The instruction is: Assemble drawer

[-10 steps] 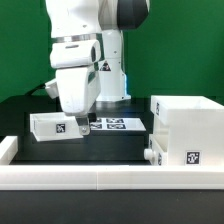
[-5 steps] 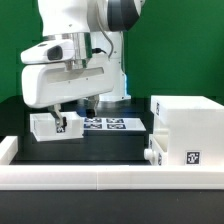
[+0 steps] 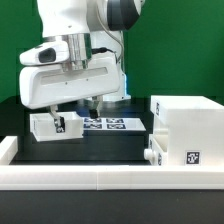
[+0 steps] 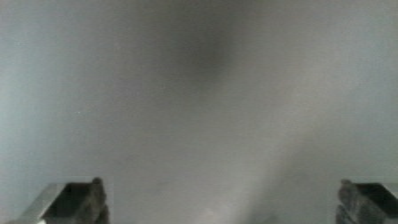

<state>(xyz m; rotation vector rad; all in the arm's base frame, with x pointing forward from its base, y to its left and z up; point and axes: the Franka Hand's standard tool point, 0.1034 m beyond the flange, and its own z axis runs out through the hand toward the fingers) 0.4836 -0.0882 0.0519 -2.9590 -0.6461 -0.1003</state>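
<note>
The drawer's large white case (image 3: 186,132) stands at the exterior view's right, with a tag on its front and small knobs on its left face. One small open-topped box (image 3: 47,126) with a tag lies at the left. My gripper (image 3: 78,112) hangs over that box's right end, jaws wide apart; one finger (image 3: 59,122) reaches down at the box, the other (image 3: 97,104) is over the marker board. In the wrist view the gripper (image 4: 222,205) is open with only a blurred pale surface between the fingertips (image 4: 75,202). A second small box does not show.
The marker board (image 3: 112,124) lies flat on the black table behind the middle. A low white border rail (image 3: 80,176) runs along the front and up the left side. The arm's base stands at the back before a green wall.
The hand has turned about its upright axis since one second ago, so its broad side now faces the camera, and one finger has come down at the small box. Little has moved in the last half second.
</note>
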